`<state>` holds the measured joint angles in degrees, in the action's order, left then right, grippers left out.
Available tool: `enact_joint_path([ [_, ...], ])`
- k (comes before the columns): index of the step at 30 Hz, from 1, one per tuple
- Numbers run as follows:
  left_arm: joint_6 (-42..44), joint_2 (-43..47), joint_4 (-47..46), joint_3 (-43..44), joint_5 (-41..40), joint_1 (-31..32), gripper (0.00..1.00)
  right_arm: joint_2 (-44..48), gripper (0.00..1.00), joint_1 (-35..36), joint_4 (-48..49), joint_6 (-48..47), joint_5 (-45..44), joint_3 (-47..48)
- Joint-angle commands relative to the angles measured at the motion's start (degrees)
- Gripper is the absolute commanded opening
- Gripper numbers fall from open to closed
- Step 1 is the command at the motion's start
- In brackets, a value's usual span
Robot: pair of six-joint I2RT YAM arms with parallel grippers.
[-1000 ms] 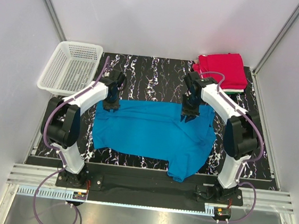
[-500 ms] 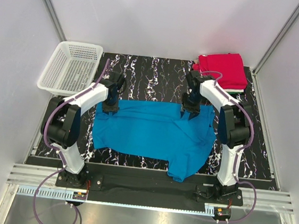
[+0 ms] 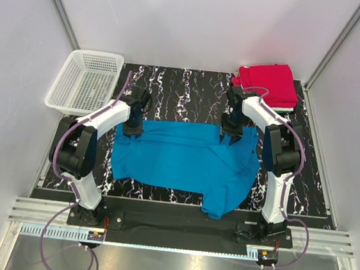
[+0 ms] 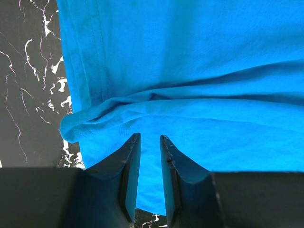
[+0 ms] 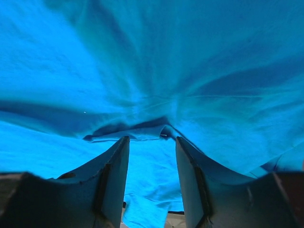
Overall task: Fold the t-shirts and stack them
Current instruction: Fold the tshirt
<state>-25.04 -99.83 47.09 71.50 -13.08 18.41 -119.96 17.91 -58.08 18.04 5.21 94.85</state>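
Both our arms meet the blue t-shirt [image 3: 184,158] at its far edge: left gripper [image 3: 133,129] nearly closed, hold unclear; right gripper [image 3: 229,132] parted over a fold; table [image 3: 184,90] beyond.

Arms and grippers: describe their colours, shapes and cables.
The left arm and right arm have white links with bulky black joints. A thin purple cable loops along each. The left gripper and right gripper have dark, flat, tapering fingers.

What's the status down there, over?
Left gripper narrow at blue t-shirt's far-left corner, grip unconfirmed. Right gripper open, straddling a fold at far edge. Shirt flat, folded in half lengthwise. Red-topped folded stack sits far right; nothing in the way.
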Motion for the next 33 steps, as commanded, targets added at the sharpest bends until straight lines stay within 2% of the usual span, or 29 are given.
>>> enact_joint_path([
  [1,-0.5,1.6,0.1,0.7,-0.5,-0.2,0.27,0.0,0.51,-0.3,1.2,-1.0,0.5,-1.0],
  [11,-0.8,1.4,0.3,0.7,-0.7,-0.2,0.27,-1.0,0.49,-0.3,1.6,-1.2,1.5,-1.2],
  [24,-0.8,0.4,0.3,1.2,-0.6,-0.2,0.27,0.6,0.31,-0.3,1.2,-1.1,1.6,-2.4],
  [28,-1.0,-0.2,0.2,1.5,-0.3,-0.2,0.27,1.3,0.19,-0.4,0.8,-0.9,1.6,-2.1],
  [31,-1.1,-0.5,0.2,1.9,-0.2,-0.2,0.27,2.0,0.03,-0.3,0.2,-0.7,1.6,-1.9],
  [33,-1.1,-0.7,0.0,2.1,-0.1,-0.2,0.27,2.5,0.00,-0.3,-0.2,-0.6,1.6,-1.7],
])
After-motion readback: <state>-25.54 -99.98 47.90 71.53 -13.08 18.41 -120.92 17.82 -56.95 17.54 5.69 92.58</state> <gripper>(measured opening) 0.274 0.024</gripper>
